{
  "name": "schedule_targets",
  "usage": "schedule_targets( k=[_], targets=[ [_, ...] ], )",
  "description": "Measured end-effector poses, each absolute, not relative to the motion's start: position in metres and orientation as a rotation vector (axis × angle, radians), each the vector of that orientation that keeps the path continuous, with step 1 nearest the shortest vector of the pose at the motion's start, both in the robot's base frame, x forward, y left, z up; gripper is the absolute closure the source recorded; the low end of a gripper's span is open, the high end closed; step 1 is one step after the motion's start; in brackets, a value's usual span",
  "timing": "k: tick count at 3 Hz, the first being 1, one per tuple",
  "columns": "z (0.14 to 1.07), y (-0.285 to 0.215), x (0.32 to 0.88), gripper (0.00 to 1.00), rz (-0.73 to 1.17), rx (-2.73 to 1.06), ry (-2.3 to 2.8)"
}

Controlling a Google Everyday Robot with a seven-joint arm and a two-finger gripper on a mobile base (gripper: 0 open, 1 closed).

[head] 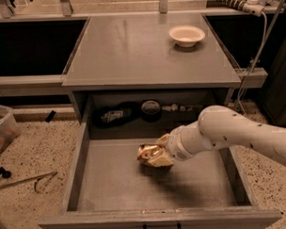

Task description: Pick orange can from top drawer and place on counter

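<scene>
Single camera view, from above. Top drawer (77, 171) pulled out under the grey surface (131, 51), leaving room to reach in. Near its middle, dented orange can (146, 153), pinched by the tool (158, 157), narrowed onto it, on a white arm. Not yet up on the surface.

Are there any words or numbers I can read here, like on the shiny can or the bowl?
No words can be read anywhere.
The orange can, at the pincer inside the top drawer: no letters show.
The white bowl on the counter: plain.
The pale label on the dark thing behind the drawer: too blurred to read.
</scene>
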State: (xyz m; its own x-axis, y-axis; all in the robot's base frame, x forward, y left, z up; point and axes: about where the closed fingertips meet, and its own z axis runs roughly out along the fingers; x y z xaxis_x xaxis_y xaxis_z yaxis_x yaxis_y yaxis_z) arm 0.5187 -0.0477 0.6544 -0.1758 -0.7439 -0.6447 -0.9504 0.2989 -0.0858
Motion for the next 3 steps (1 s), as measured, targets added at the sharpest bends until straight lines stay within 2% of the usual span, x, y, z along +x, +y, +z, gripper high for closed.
schedule_targets(
  k=[1,3],
  targets=[
    [0.735,-0.032,0.518,1.00,0.476,-1.495,1.939],
    [0.934,0.024,0.510,1.00,0.423,-1.621,1.798]
  ],
)
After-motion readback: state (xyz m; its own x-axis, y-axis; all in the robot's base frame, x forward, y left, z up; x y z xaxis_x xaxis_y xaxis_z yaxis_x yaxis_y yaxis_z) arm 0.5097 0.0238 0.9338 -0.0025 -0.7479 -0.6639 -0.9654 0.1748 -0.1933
